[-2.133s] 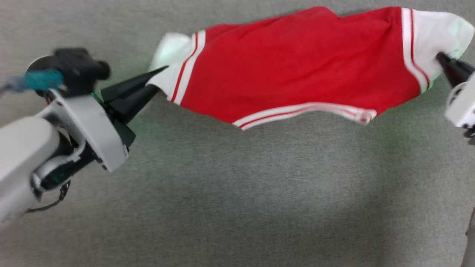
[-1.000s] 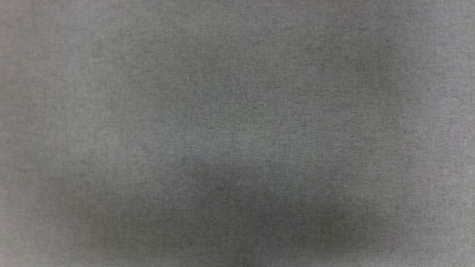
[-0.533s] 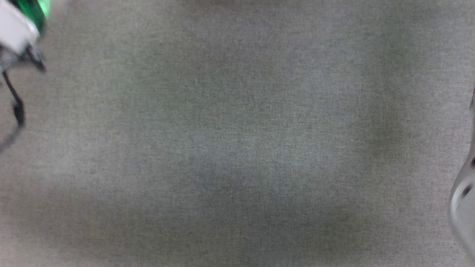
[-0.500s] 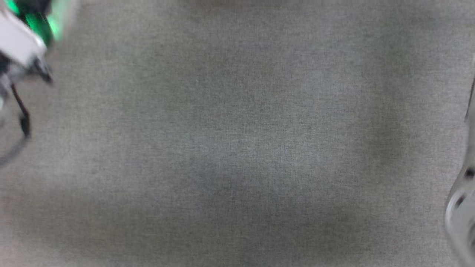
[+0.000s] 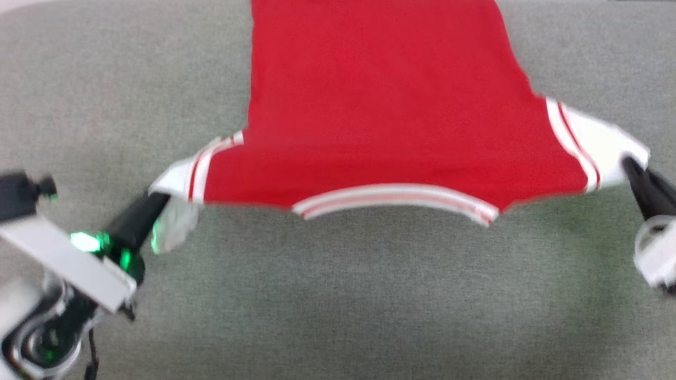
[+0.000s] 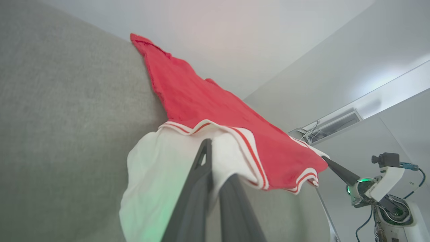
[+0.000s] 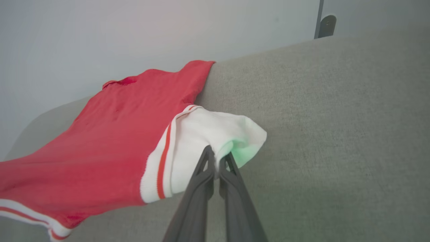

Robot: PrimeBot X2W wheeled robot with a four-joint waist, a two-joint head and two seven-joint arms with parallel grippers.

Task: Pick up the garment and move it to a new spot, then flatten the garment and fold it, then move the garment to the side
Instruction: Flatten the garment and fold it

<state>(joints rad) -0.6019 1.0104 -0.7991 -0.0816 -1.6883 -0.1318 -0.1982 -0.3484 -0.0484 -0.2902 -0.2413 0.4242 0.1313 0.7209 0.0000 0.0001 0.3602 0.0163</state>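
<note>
Had the left gripper pinched tight on one white sleeve of the red jersey T-shirt. Hung stretched from those fingertips above the grey fabric surface to the right gripper, likewise clamped on the other white sleeve, striped collar trim between both.
</note>
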